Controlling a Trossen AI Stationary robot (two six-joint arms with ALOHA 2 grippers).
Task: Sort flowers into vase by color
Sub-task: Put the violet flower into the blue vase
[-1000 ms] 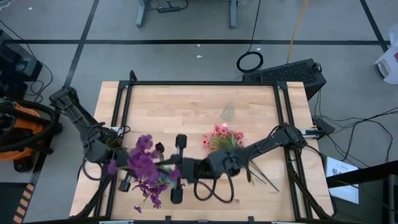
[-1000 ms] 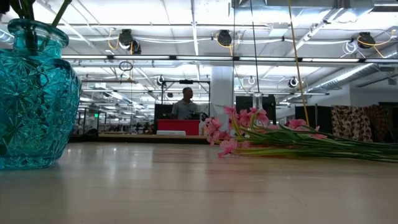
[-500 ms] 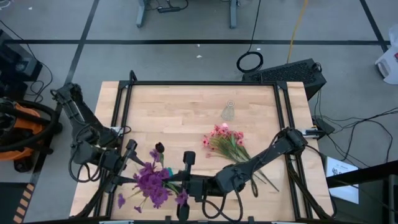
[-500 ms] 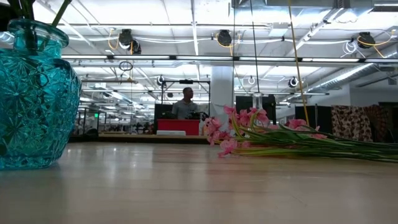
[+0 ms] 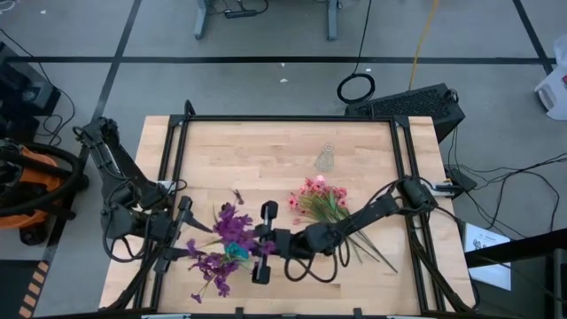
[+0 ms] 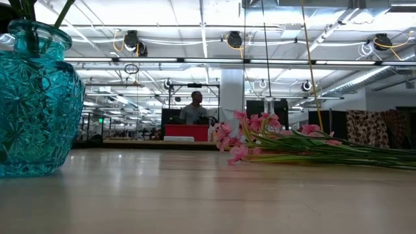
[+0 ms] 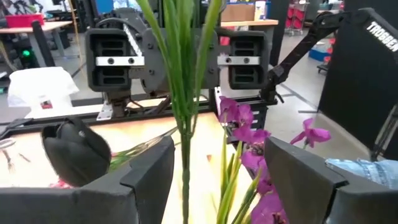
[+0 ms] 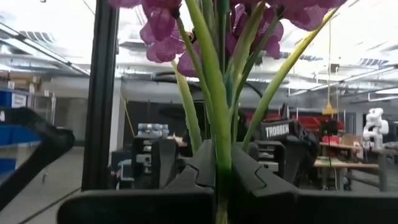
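Right claw (image 5: 258,244) grips purple flowers (image 5: 229,232); left claw (image 5: 182,237) spread beside them.

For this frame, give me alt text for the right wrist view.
The right gripper is shut on the green stems of the purple flowers, whose blossoms fill the top of the picture. Beyond them are a dark vertical bar and the left gripper facing the camera, with a workshop behind.

Lighting: bright, even, from overhead ceiling fixtures (image 6: 234,40). Table (image 5: 266,151): evenly lit from above, shadows faint. Low view: near tabletop soft, teal vase (image 6: 36,97) glinting. Right wrist view: backlit, ceiling washed out, purple flowers (image 8: 217,18) blurred close up. Left wrist view: near stems (image 7: 183,81) soft.
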